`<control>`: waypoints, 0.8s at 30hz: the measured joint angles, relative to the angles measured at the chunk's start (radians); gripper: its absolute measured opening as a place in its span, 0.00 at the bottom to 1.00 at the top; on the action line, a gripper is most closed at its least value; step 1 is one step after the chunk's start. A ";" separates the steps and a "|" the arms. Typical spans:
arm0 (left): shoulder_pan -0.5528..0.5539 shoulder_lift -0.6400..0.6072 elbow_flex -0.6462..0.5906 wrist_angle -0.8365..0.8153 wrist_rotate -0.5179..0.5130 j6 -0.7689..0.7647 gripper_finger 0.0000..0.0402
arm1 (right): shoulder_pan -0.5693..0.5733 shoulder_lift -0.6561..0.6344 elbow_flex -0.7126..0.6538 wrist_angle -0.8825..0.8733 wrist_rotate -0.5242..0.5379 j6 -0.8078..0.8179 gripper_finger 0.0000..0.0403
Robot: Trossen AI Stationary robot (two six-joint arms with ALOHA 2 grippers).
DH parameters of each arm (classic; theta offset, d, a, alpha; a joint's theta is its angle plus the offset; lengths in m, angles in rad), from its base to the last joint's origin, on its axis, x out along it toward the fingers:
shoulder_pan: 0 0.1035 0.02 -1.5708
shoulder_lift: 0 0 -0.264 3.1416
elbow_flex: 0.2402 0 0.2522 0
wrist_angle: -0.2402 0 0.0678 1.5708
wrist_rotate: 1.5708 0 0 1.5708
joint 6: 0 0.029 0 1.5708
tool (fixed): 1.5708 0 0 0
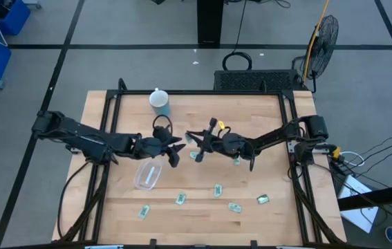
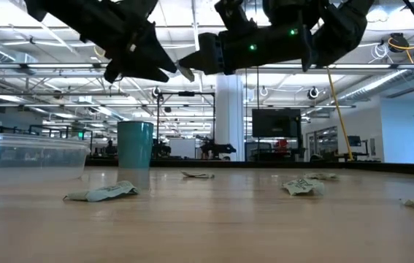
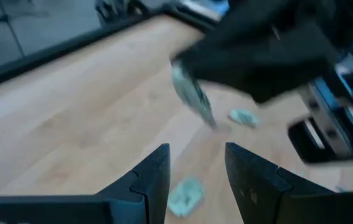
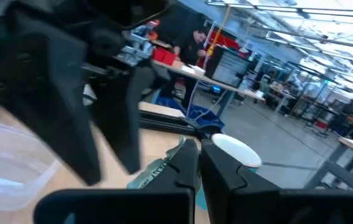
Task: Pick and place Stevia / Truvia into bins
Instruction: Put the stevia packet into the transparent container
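Note:
Both grippers meet above the middle of the table. My right gripper (image 1: 196, 143) is shut on a pale green Stevia packet (image 4: 159, 172), which hangs from its tips (image 3: 192, 94). My left gripper (image 1: 175, 151) faces it a short way off, open, with nothing between its fingers (image 3: 154, 171). The clear bin (image 1: 147, 176) lies on the table just in front of the left gripper. Several more packets lie flat on the wood, among them one (image 1: 180, 199) near the bin, one (image 1: 218, 190) in the middle and one (image 1: 263, 199) to the right.
A blue-green cup (image 1: 160, 102) with a white inside stands at the back of the table. A black frame (image 1: 106, 104) borders the table. A fan (image 1: 323, 34) stands behind the right corner. In the right wrist view, people (image 4: 195, 43) stand near desks in the room beyond.

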 joint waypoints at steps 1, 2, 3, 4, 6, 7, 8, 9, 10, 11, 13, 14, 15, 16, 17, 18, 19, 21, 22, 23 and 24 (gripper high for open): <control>0.000 0.005 0.000 0.013 -0.015 0.004 0.40 | 0.000 0.000 0.000 -0.003 0.000 -0.001 0.01; 0.001 0.006 0.000 0.026 -0.020 0.018 0.40 | 0.000 0.000 0.000 -0.003 0.001 -0.001 0.01; 0.001 0.006 0.000 0.044 -0.020 0.034 0.40 | 0.000 0.000 0.000 -0.002 0.001 -0.001 0.01; 0.004 0.005 0.000 0.064 -0.019 0.047 0.40 | 0.000 0.000 0.000 -0.001 0.001 -0.001 0.01; 0.005 0.004 0.000 0.085 -0.018 0.055 0.40 | 0.000 0.000 0.001 0.001 0.001 -0.001 0.01; 0.005 0.005 0.000 0.089 -0.018 0.055 0.40 | 0.000 0.000 0.001 0.001 0.001 -0.001 0.01; 0.008 0.005 0.000 0.092 -0.018 0.057 0.40 | 0.000 0.000 0.001 0.002 0.000 -0.001 0.01; 0.013 0.005 0.000 0.095 -0.017 0.064 0.40 | 0.000 0.000 0.001 0.003 -0.001 -0.001 0.01; 0.019 0.005 0.000 0.096 -0.016 0.073 0.40 | 0.000 0.000 0.001 0.004 -0.004 0.000 0.00; 0.027 0.005 0.000 0.094 -0.015 0.075 0.40 | 0.000 0.000 0.001 0.004 -0.014 0.002 0.00; 0.040 0.005 0.000 0.084 -0.015 0.070 0.39 | 0.000 0.000 0.001 0.007 -0.052 0.020 0.00; 0.045 0.005 0.000 0.084 -0.012 0.068 0.39 | 0.000 0.000 0.001 0.012 -0.073 0.032 0.00; 0.051 0.005 0.000 0.084 -0.003 0.066 0.39 | 0.000 0.000 0.001 0.019 -0.092 0.045 0.00; 0.055 0.005 0.000 0.085 0.010 0.071 0.39 | 0.000 0.000 0.001 0.021 -0.104 0.053 0.00; 0.059 0.005 0.000 0.086 0.024 0.076 0.39 | 0.000 0.000 0.001 0.027 -0.105 0.054 0.00; 0.060 0.005 0.000 0.086 0.034 0.081 0.39 | 0.000 0.000 0.001 0.028 -0.104 0.052 0.00; 0.061 0.005 0.000 0.085 0.038 0.081 0.39 | 0.000 0.000 0.001 0.031 -0.105 0.052 0.00; 0.061 0.005 0.000 0.083 0.047 0.079 0.39 | -0.001 0.000 0.001 0.037 -0.105 0.052 0.00; 0.061 0.005 0.000 0.078 0.048 0.079 0.38 | -0.001 0.000 0.001 0.042 -0.105 0.052 0.00; 0.061 0.005 0.000 0.073 0.048 0.079 0.36 | -0.001 0.000 0.001 0.042 -0.104 0.052 0.00; 0.061 0.005 0.000 0.072 0.048 0.080 0.34 | -0.001 0.000 0.001 0.042 -0.105 0.052 0.00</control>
